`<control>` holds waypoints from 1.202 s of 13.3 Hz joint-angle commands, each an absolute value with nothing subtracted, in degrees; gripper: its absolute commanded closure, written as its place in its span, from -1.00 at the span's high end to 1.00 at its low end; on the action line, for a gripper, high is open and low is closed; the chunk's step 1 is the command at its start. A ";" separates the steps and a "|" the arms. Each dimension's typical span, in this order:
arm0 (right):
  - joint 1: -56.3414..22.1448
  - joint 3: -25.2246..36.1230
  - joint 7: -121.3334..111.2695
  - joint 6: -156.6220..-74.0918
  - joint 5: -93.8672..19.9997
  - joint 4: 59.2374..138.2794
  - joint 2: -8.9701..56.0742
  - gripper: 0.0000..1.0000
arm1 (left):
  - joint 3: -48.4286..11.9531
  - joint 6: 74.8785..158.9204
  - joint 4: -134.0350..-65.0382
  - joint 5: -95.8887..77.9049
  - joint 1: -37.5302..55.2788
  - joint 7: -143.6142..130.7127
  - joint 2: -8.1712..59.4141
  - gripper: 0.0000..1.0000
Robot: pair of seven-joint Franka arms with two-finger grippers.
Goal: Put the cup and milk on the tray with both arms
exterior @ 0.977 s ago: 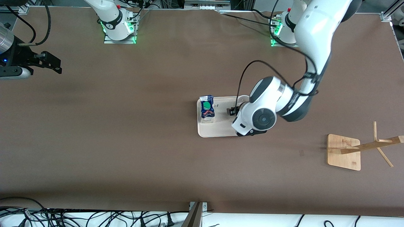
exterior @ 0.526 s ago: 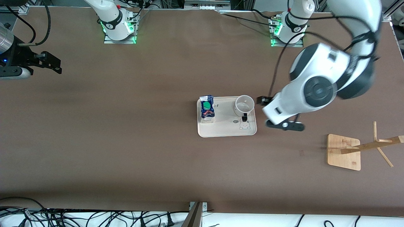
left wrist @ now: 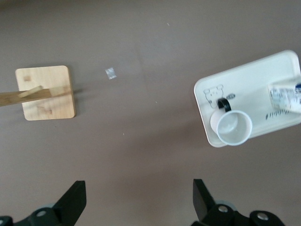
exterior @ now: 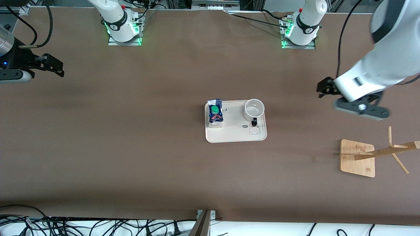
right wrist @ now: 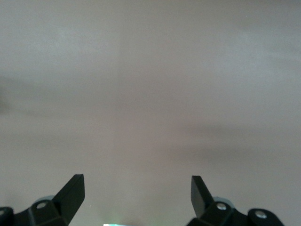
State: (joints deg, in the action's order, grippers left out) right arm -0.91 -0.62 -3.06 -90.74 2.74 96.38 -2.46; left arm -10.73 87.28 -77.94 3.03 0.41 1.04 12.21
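Observation:
The cream tray (exterior: 234, 132) lies at the middle of the table. The white cup (exterior: 254, 109) stands upright on it at the left arm's end, its black handle pointing toward the front camera. The blue milk carton (exterior: 215, 114) stands on the tray's end toward the right arm. My left gripper (exterior: 321, 88) is open and empty, up in the air over bare table between the tray and the left arm's end. The left wrist view shows its open gripper (left wrist: 138, 188), the tray (left wrist: 254, 75), the cup (left wrist: 232, 128) and the milk (left wrist: 284, 96). My right gripper (exterior: 60, 68) waits open over the right arm's end; it also shows in the right wrist view (right wrist: 137, 183).
A wooden stand with a square base (exterior: 357, 158) and a leaning pole stands near the left arm's end, nearer to the front camera than the tray; it also shows in the left wrist view (left wrist: 45, 92). Cables lie along the front edge (exterior: 98, 226).
My left arm has pulled away from the tray toward its own end of the table and risen. The cup it covered now stands free on the tray. The right arm has not moved.

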 commanded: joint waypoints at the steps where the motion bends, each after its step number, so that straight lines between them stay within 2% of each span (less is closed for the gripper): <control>1: -0.44 -0.97 -3.43 -90.18 3.78 95.27 -2.02 1.00 | -2.56 97.00 -93.39 -1.76 2.02 2.99 -1.19 1.00; 3: -0.44 -0.97 -3.43 -90.09 3.78 95.27 -2.02 1.00 | -1.67 99.22 -97.19 -1.67 1.93 2.47 -4.56 1.00; 6: -0.35 -0.97 -3.43 -90.18 3.78 95.27 -1.93 1.00 | -0.18 97.22 -97.21 -0.28 1.93 2.72 -4.13 1.00; 8: -0.44 -0.97 -3.43 -90.18 3.78 95.27 -2.02 1.00 | -0.18 97.29 -96.68 0.44 1.85 2.37 -2.20 1.00; 16: -0.44 -0.97 -3.43 -90.18 3.78 95.27 -1.93 1.00 | -0.79 94.57 -94.84 0.53 1.41 3.16 -1.58 1.00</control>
State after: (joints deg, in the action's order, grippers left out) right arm -0.90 -0.62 -3.06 -90.74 2.76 96.36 -2.39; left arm -0.87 96.13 -96.36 -0.44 1.03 2.26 -1.83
